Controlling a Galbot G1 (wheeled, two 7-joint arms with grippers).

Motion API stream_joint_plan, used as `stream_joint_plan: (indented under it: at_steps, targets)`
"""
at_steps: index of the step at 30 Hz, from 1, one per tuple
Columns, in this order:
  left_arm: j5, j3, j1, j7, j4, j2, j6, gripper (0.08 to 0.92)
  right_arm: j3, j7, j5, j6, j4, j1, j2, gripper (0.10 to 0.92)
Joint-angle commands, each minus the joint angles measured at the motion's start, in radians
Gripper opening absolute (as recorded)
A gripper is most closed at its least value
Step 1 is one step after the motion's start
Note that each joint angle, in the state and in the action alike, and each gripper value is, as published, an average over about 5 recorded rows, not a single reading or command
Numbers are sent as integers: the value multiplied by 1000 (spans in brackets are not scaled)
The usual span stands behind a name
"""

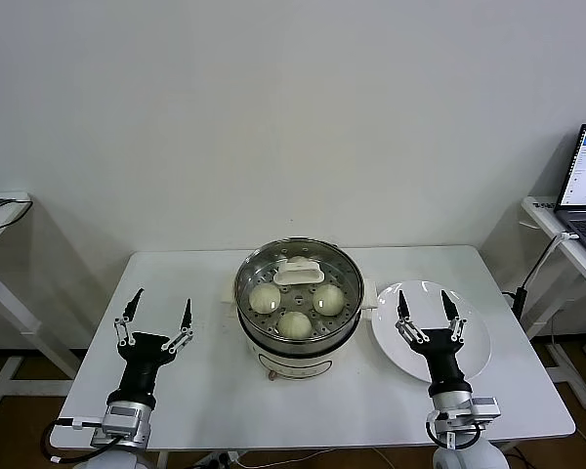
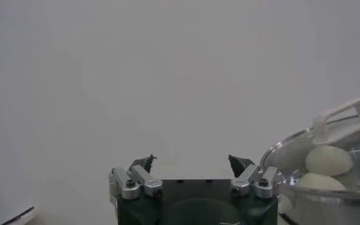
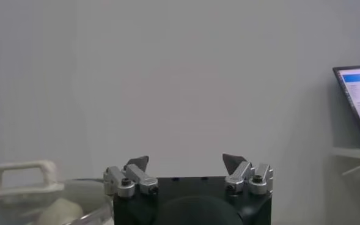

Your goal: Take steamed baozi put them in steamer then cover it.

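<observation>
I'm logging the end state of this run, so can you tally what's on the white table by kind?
Steamed baozi visible under the glass lid: 3; a fourth may be hidden by the lid's handle
Steamer: 1
Glass lid, set on the steamer: 1
White plate, bare: 1
Total: 6

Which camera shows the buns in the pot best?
The head view: it looks down through the glass lid and shows three buns inside the pot. The left wrist view catches only two buns from the side. The right wrist view shows just part of one.
</observation>
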Motion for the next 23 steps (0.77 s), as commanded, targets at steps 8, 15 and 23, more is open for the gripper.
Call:
stream_joint_plan:
  at_steps: [8,15,23]
  targets:
    - [-44,-21,18,1,-2,-3,-19,823,5,12,-20,-26,21,-10,-2,823]
    - [-44,-18,19,2,-3,-1,-19,823,7,17,-26,-27,26,-18,-3,823]
    - [-45,-9,19,2,-3,3,-20,823,6,19,-39,-30,32,-25,2,823]
